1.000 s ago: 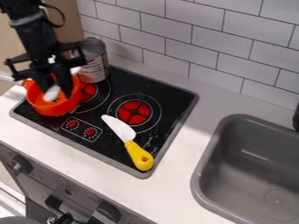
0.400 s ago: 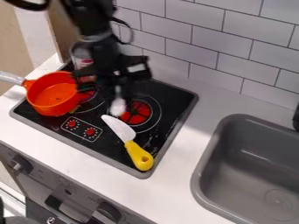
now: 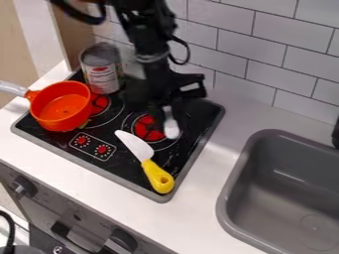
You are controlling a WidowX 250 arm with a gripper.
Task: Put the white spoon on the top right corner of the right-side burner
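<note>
My gripper (image 3: 171,109) hangs over the right-side burner, shut on the white spoon (image 3: 171,129). The spoon points downward below the gripper, its white end over the right part of the burner's rings. Part of the spoon is hidden by the gripper. The right-side burner (image 3: 147,128) has a red centre with pale rings on the black stovetop, and the gripper covers its upper right portion.
An orange pot (image 3: 61,110) stands on the stove's left side, a can (image 3: 101,70) behind it. A toy knife (image 3: 156,174) with a yellow handle lies at the stove's front right. The grey sink (image 3: 228,198) is at the right, the tiled wall (image 3: 255,54) behind.
From above the orange pot, my gripper has travelled right to the right-side burner, carrying the white spoon. Pot, can and knife have stayed where they were.
</note>
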